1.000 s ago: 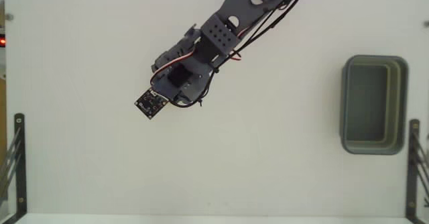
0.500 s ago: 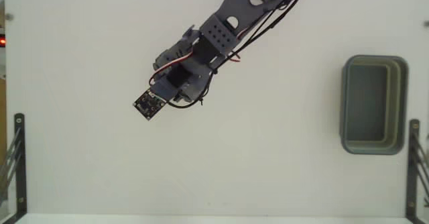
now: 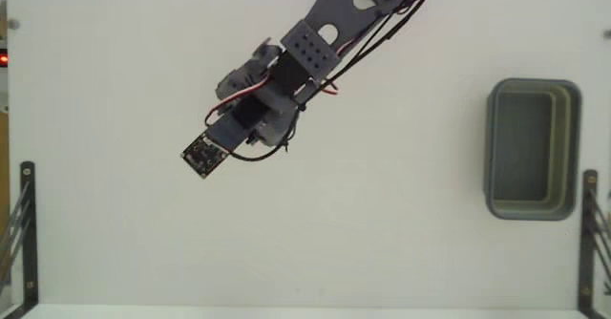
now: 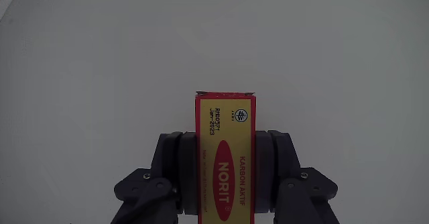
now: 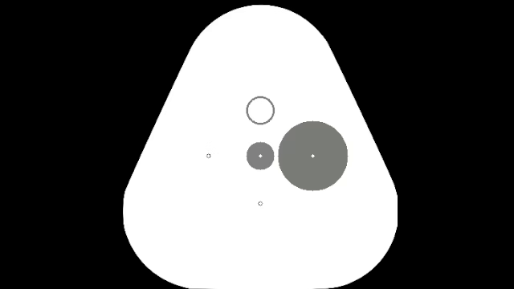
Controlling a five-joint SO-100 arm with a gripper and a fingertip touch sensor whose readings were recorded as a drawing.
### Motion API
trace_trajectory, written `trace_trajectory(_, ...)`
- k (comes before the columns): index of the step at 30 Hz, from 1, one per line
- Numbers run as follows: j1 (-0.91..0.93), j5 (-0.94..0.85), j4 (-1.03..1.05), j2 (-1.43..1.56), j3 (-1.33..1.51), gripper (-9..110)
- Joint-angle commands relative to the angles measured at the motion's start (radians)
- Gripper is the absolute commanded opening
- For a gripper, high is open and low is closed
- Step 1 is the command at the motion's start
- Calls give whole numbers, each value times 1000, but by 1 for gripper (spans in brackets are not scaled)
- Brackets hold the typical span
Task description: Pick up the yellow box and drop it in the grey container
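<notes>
- In the wrist view the gripper (image 4: 225, 158) is closed on the yellow box (image 4: 225, 158), one dark finger (image 4: 173, 160) pressed against each long side.
- The box runs lengthwise between the jaws, its red-edged far end sticking out well past the fingertips; its face shows a red oval with the word NORIT.
- Beyond the jaws lies only the plain white table (image 4: 100, 56); whether the box touches it cannot be told.
- In the fixed view the arm (image 3: 315, 47) reaches from the top edge down-left, and the box is hidden beneath it.
- The grey container (image 3: 532, 149) sits far to the right of the jaws, near the table's right edge.
</notes>
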Motion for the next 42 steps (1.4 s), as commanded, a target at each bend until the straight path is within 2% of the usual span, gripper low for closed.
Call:
trace_trajectory(1, 6, 3, 64, 78, -111, 37)
trace_trajectory(31, 6, 3, 615, -140, -880, 37)
trace_trajectory(42, 8, 3, 627, -148, -900, 37)
